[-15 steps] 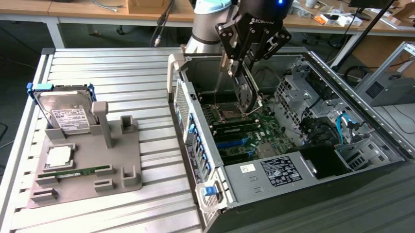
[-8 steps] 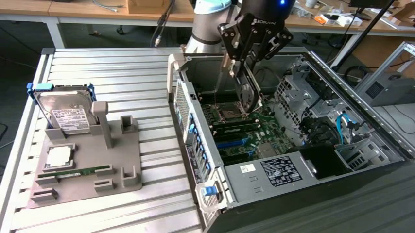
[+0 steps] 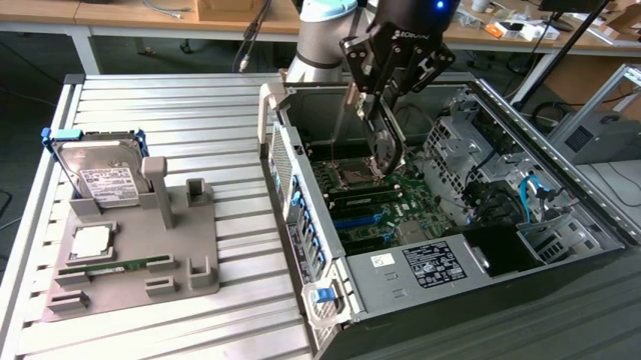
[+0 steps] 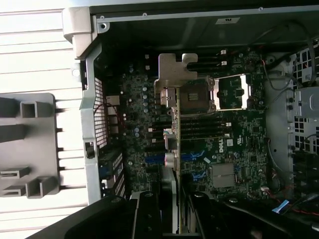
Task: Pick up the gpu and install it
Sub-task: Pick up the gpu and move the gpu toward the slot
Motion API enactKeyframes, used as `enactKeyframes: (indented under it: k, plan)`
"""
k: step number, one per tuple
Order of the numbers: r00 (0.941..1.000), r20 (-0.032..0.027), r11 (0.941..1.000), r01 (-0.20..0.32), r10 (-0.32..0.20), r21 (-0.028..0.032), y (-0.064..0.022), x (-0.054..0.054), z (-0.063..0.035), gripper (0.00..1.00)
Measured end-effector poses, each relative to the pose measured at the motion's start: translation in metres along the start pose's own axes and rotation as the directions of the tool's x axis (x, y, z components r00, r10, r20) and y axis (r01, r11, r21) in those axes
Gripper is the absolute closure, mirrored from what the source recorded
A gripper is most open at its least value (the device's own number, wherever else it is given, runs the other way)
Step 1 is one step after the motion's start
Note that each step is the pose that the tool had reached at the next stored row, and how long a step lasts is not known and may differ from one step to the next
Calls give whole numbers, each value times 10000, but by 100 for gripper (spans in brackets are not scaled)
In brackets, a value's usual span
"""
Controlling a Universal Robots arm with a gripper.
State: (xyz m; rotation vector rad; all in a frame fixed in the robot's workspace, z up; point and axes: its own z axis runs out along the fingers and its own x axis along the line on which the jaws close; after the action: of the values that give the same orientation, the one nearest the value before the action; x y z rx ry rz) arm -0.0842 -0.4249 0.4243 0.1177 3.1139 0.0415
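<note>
Hand [image 3: 380, 116] is above the open case. Its fingers [image 4: 147, 214] are closed narrow on the gpu [image 4: 174, 124], pinching the top edge w/ one pad on each face. Prob. reason: gripping up top leaves the contact edge underneath free for a slot.

Gpu stands on edge under the hand, thin side up, faces vertical. Long axis reads as level, not hanging. It runs out from the hand to the pale bracket [image 4: 175, 72], whose bent tab lies flat-up. Bracket end points out over the CPU socket [image 3: 356, 178]. Card looks crosswise to the blue slots [image 3: 359, 222], but that's a judgement since the angle foreshortens it. Not seated in any slot. Gap to the board: can't tell.

Below the hand, the motherboard [image 3: 380, 202] faces up. The case [image 3: 551, 151] lies on its side w/ panel off, which gives straight-down access.

Well away from the hand, beyond the case's rear wall, a grey fixture [image 3: 120, 289] sits on the slatted worktop [image 3: 180, 105]. Hard drive [image 3: 105, 176] is upright in its cradle and the memory stick [image 3: 125, 266] stands on its long edge in slotted holders. Each looks parked for a top-down grab.
</note>
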Motion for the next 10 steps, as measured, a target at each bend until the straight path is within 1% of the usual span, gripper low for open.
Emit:
enactKeyframes:
  k: [10]
  plan:
    - [10000,0,10000,0,0,0,4,-60,17,73]
